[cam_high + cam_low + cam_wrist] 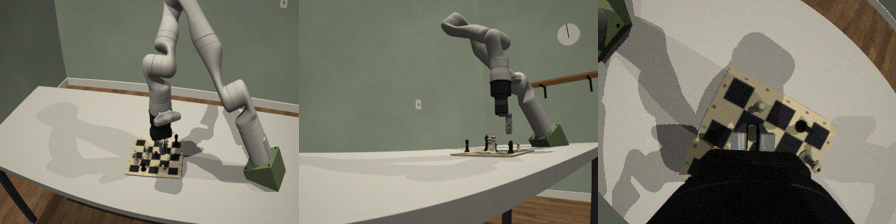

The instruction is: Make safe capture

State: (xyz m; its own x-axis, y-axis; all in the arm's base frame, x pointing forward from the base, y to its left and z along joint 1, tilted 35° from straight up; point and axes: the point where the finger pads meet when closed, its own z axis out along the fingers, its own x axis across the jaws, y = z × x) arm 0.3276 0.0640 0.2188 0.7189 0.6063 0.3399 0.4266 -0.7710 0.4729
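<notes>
My gripper [163, 151] [508, 133] [752, 133] is shut on a dark chess piece [752, 129] and holds it above the board [127, 173] [457, 154] [822, 125]. The fingers hide most of it, so its kind is unclear. On the board stand a tall white piece [136, 157] [493, 144] [808, 157], a shorter white piece [147, 152], a white pawn [162, 168] [518, 147] [760, 106], a tall black piece [176, 141] [486, 143], a small black piece [156, 154] and a stout black piece [143, 166] [510, 147] [800, 126].
Another black piece [467, 146] stands upright at the board's far edge in the exterior view; whether on board or table is unclear. The arm does not hide it in the top view. The green base block [272, 168] [552, 140] is right of the board.
</notes>
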